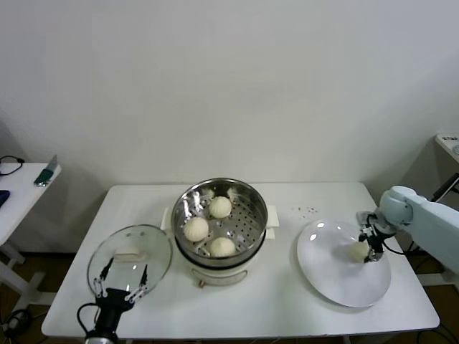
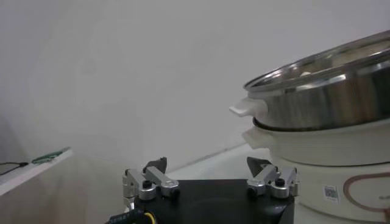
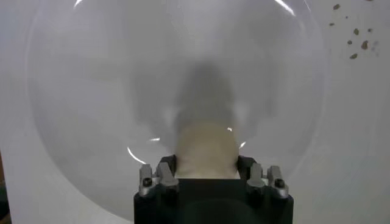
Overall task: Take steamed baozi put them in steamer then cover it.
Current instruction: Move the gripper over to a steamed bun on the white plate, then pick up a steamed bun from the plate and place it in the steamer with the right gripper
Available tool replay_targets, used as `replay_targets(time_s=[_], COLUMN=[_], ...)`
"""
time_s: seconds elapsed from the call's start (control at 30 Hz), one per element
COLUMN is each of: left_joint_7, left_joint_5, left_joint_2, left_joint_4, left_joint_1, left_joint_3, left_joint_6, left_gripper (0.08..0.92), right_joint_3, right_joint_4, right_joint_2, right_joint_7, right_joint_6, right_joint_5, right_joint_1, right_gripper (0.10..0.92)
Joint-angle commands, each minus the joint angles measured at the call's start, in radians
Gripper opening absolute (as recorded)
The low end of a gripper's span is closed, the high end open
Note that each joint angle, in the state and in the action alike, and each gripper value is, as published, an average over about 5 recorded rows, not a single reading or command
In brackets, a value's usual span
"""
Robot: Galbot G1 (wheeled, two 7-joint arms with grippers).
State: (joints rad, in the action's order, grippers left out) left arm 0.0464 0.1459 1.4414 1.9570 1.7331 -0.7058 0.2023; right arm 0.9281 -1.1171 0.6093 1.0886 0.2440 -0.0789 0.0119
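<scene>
Nearest the camera, at the lower left of the head view, the left gripper (image 1: 123,281) sits over the front table edge with its fingers spread apart and holding nothing; the left wrist view confirms both fingertips (image 2: 155,166) stand well separated with only air between them. Just beyond it, the cover (image 1: 130,258), a clear glass lid with a metal rim and a cream bar handle, lies flat on the white table (image 1: 272,301) in the lower left of the frame, just beside the steamer. At lower centre the steamer (image 1: 252,197), a shiny perforated steel basket, sits on its white pot base (image 1: 215,276); in the left wrist view the basket rim and a white side handle (image 2: 248,108) appear at the right. Three steamed baozi rest inside the basket: one at the front (image 1: 222,247), one to the left (image 1: 196,228), one at the back (image 1: 220,206), apart from each other. At the right of the head view the white plate (image 1: 344,283) carries the fourth baozi (image 1: 358,251). The right gripper (image 1: 373,247) is down at that bun; the right wrist view shows the baozi (image 3: 206,149) seated between the two fingers (image 3: 167,175), which close against its sides. Small dark specks (image 1: 307,210) lie on the table behind the plate.
</scene>
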Motion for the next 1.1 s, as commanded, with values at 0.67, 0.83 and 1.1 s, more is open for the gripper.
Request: replay_targets(time_s=[0.67,0.83,1.1], left_joint_7=[0.003,0.006,0.013], left_joint_5=[-0.009,-0.025,-0.031], left_joint_2=[-0.009,-0.021,-0.034], left_joint_4=[0.07,0.068,0.058], left_joint_1=[0.05,0.045,0.048], left_joint_3=[0.042,0.044,0.05], left_joint_6=[0.021,0.023,0.036], left_gripper=[0.823,0.823,0.823], right_joint_3=[0.636,0.681,0.73], right_joint_4=[-0.177,-0.193,-0.171], right_joint_2=[0.352,0.466,0.645], right_joint_7=[-0.125,-0.169,-0.196], right_joint_6=[0.245,0.276,0.298], right_joint_5=[0.834,0.946,1.02], right_joint_1=[0.887,0.923,0.9], right_gripper=[0.645,0.645,0.645])
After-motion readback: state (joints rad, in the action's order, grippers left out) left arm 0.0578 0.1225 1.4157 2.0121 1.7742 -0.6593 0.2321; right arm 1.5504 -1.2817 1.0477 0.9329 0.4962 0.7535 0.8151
